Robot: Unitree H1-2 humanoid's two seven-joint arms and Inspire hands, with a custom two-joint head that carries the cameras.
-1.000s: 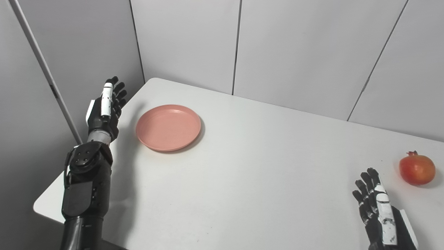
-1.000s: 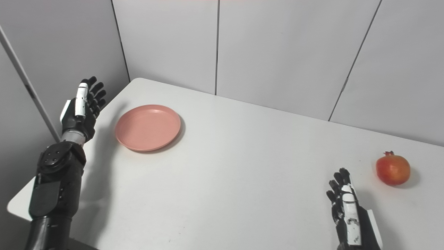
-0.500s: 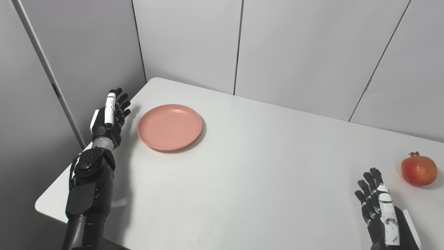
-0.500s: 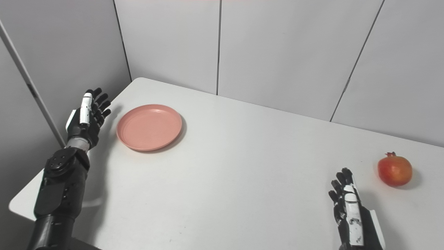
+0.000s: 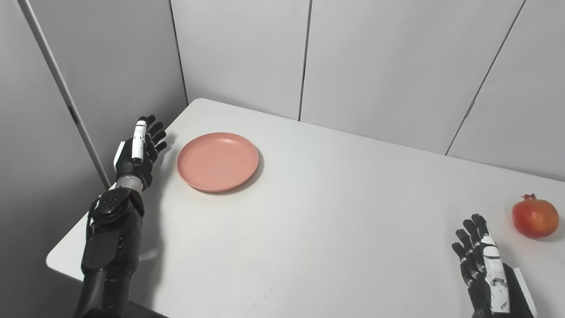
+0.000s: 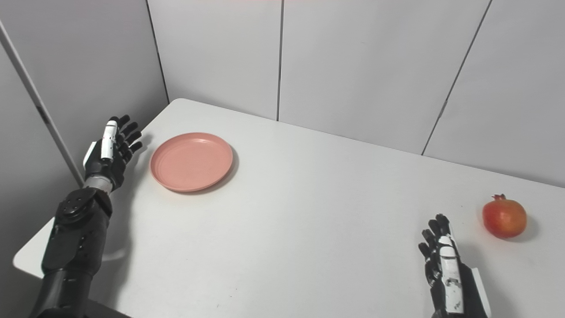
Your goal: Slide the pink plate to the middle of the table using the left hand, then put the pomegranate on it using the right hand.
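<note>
Sitting left of centre on the white table (image 5: 309, 212), the round, shallow pink plastic plate (image 5: 218, 161) looks light, stiff and ready to slide; push at its left rim. The left hand (image 5: 137, 148) hovers beside it, fingers spread, empty. The right hand (image 5: 485, 265), lower right, is likewise released near the red pomegranate (image 5: 535, 218).

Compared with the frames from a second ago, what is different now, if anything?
The left hand has come down from its raised position and now sits lower beside the left rim of the pink plate, open and not touching it. The view itself has drifted slightly. The plate, the pomegranate and the open right hand on the table have stayed put; nothing was grasped or released.
</note>
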